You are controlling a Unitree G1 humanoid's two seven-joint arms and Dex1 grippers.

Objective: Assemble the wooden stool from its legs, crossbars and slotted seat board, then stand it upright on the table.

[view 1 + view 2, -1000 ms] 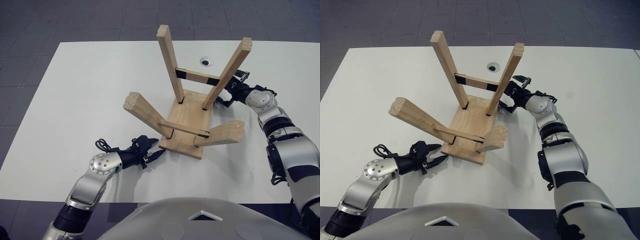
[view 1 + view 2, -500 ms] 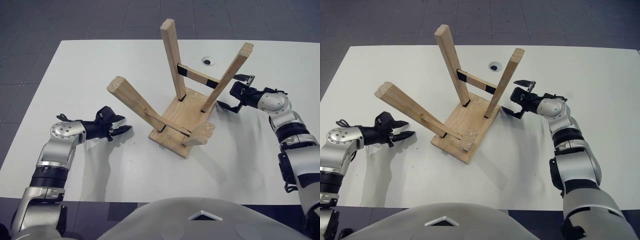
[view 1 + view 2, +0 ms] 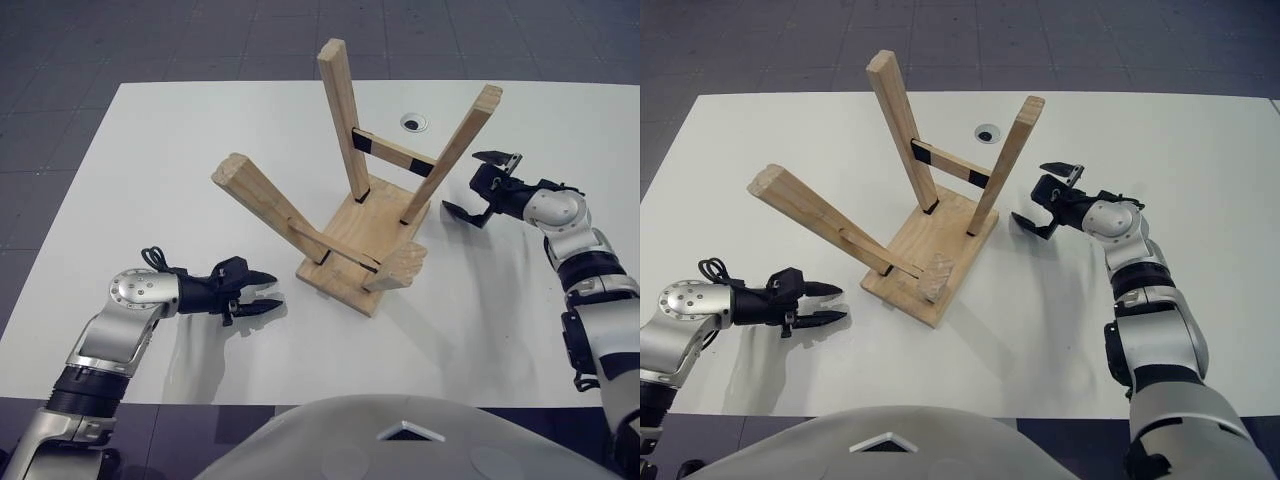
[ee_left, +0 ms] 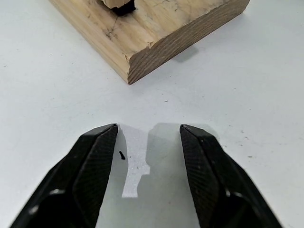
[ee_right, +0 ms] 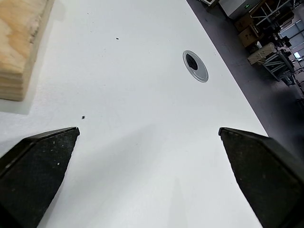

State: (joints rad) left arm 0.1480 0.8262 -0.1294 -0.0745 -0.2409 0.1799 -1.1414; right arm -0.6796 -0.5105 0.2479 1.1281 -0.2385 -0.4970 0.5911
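On the white table (image 3: 150,150), at the near left, the left gripper (image 3: 275,294) lies low over the surface and points right, toward the near corner of the seat board (image 3: 378,228). Its 2 fingers (image 4: 97,156) are moderately apart, with only bare table between them, and the tips are near that corner but clear of it.

In the middle of the table the stool (image 3: 365,215) rests upside down: the seat board is flat on the surface and 4 legs rise from it. The near left leg (image 3: 268,203) leans far out to the left, and the near right leg (image 3: 400,265) is seen almost end-on. The far left leg (image 3: 343,120) and far right leg (image 3: 452,148) splay apart, joined by a crossbar (image 3: 395,153) with black ends. A second crossbar (image 3: 335,250) links the near pair.

Beyond the stool, a round grommet (image 3: 412,122) is set in the table.

Just right of the far right leg, the right gripper (image 3: 460,181) hangs with its jaws spread wide and nothing in them.
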